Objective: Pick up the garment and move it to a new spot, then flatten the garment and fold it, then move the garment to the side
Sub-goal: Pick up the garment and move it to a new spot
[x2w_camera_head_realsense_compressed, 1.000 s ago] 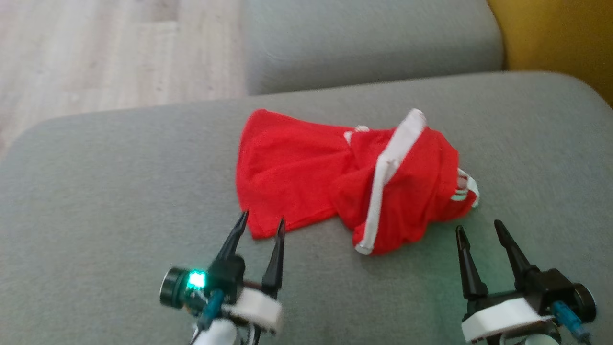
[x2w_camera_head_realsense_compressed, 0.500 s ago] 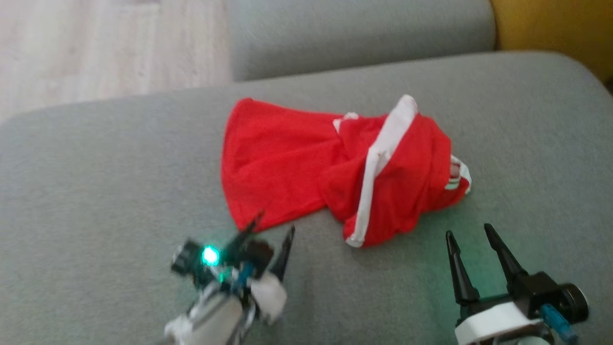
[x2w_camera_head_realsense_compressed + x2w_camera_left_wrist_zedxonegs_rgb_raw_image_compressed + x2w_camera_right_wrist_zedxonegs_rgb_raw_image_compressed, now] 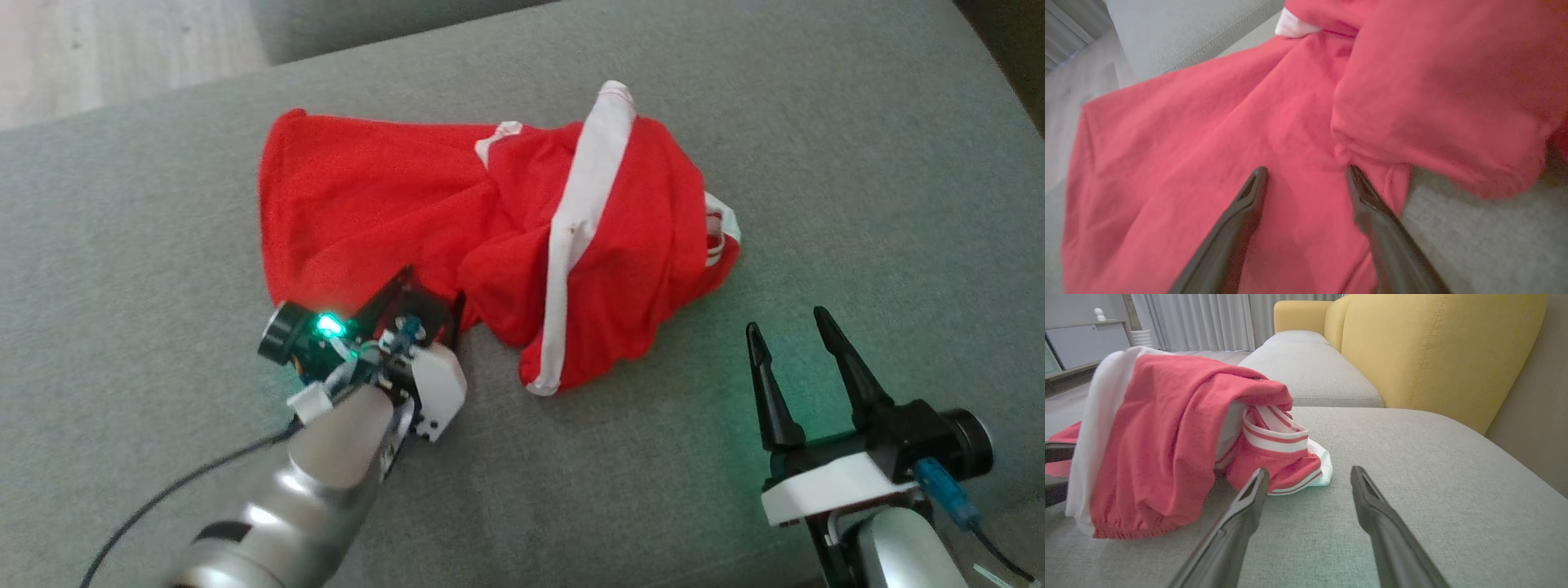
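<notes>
The grey sofa cushion [image 3: 163, 245] is my whole work surface. It is bare to the left and on the near side, so I judge there is room for a new spot. The red garment [image 3: 367, 212] lies crumpled on it, toward the far middle. A flatter panel spreads to the left and a taller bunched heap sits to the right. A white band [image 3: 584, 188] runs over the heap from far to near, and a striped hem [image 3: 1276, 439] pokes out at the heap's right edge.

My left gripper [image 3: 431, 290] is at the near edge of the flat panel, just where it meets the heap. Its fingers are spread wide and hold nothing. In the left wrist view both tips are over red cloth, the right one beside the fold under the heap. I cannot tell whether they press on it.

My right gripper [image 3: 785, 322] is also spread and empty. It sits near and right of the heap, apart from the cloth.

I take this step to be the pick-up. To do it well, I should sink the left tips into the soft cushion so a ridge of cloth rises between them. Then I should close fully before lifting. Thin fabric may slip from such slim tips, so I would lift slowly. My right gripper could take the striped hem side so that the heap does not drag.
</notes>
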`<state>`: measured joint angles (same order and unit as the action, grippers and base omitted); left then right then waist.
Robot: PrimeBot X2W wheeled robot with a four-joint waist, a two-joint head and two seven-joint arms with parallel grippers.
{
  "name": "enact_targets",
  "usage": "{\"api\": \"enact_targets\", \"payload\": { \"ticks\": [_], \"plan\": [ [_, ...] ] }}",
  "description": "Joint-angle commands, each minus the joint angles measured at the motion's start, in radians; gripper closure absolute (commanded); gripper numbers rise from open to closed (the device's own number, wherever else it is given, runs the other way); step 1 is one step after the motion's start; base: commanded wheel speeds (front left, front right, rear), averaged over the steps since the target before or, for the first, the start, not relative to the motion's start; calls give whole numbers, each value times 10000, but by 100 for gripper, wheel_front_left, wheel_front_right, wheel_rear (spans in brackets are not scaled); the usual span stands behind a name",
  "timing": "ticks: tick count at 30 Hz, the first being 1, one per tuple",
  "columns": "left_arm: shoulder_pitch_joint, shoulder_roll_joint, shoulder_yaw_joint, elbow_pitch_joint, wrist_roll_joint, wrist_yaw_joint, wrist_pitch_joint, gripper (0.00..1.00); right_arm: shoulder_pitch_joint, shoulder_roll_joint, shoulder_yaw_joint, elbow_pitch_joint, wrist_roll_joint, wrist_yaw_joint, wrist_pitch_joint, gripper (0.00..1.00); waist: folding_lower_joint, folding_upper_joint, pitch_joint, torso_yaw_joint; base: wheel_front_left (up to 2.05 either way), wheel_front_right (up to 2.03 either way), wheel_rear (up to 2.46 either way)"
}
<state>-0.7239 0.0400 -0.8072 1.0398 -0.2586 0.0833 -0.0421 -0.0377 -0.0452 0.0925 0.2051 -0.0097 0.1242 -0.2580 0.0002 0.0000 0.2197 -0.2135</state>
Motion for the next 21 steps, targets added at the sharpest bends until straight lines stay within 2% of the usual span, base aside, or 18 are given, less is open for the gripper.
{"api": "enact_targets", "payload": {
  "ticks": [1,3,4,5,12,21],
  "plan": [
    [-164,105,158,144,-216,-165,343,0,-346,-51,223,-302,33,65,-38,0,-2,0,152,-163,0,0,0],
    [-224,104,117,248,-554,-381,556,0,-361,-51,200,-299,37,65,-38,0,-2,0,151,-180,0,0,0],
    [-281,104,93,260,-655,-402,511,73,-357,-51,182,-294,35,65,-38,0,-2,0,138,-172,0,0,0],
    [-320,104,97,276,-771,-385,429,100,-349,-51,157,-286,33,65,-38,0,-2,0,112,-152,0,0,0],
    [-365,103,-65,133,-1582,-562,-217,100,-167,-51,135,-226,68,65,-38,0,-2,0,-351,130,0,0,0],
    [-905,103,-193,-777,-2295,-398,-1899,100,203,-51,136,-132,125,65,-38,0,-2,0,-1214,457,0,0,0]
  ]
}}
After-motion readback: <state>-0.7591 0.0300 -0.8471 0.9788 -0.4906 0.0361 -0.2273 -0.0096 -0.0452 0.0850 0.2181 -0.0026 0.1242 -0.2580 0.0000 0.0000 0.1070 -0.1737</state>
